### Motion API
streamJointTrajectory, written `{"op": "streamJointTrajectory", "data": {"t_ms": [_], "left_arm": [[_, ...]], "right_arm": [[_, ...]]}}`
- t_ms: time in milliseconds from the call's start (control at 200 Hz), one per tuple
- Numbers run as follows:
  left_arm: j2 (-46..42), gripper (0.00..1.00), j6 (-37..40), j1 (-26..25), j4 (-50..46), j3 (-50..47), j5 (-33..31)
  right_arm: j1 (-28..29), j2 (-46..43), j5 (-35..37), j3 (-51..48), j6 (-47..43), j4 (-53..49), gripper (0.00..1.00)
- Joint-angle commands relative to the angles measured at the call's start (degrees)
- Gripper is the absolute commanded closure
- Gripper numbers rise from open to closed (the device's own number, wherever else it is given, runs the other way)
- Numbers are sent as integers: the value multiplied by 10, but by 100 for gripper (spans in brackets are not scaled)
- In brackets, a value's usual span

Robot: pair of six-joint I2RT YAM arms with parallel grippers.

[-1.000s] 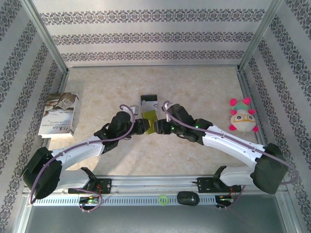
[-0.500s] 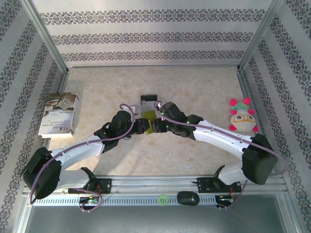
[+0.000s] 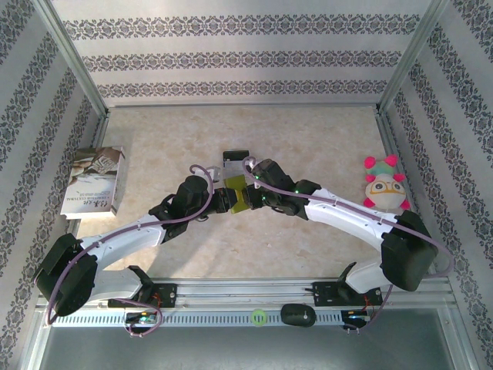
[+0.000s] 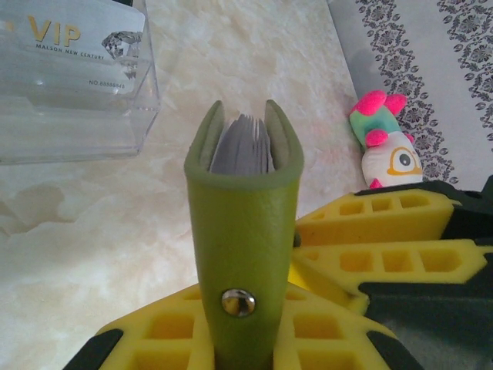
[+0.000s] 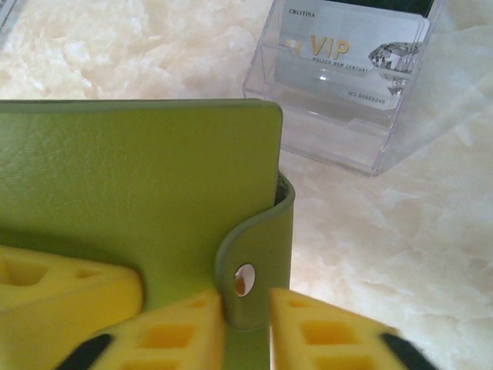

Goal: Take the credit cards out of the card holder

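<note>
The olive-green card holder (image 3: 238, 196) is near the centre of the desk (image 3: 308, 131), gripped from both sides. The left hand (image 3: 225, 200) is clamped on its lower part, and the right hand (image 5: 246, 312) is pinched closed on the snap strap (image 5: 250, 270). The holder is folded, with the grey edges of the credit cards (image 4: 241, 144) visible between its covers. A clear case (image 5: 339, 85) holding a VIP card stands just behind it.

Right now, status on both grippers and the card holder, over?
Left gripper shut on the card holder. Right gripper pinching its snap strap, snap fastened. Credit cards inside. Clear card stand beyond, apart.
</note>
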Motion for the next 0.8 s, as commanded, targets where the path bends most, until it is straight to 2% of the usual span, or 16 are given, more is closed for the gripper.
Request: {"op": "streamJointTrajectory", "data": {"t_ms": [0, 30, 435, 794], "left_arm": [[-11, 100, -8, -6, 18, 14, 29], [-11, 100, -9, -6, 19, 14, 31], [-17, 100, -12, -6, 15, 7, 34], [-12, 100, -19, -4, 30, -6, 48]], "right_arm": [[-9, 9, 47, 15, -2, 5, 93], [-9, 9, 50, 15, -4, 5, 100], [-28, 0, 103, -14, 0, -4, 100], [-66, -13, 91, -53, 13, -2, 100]]}}
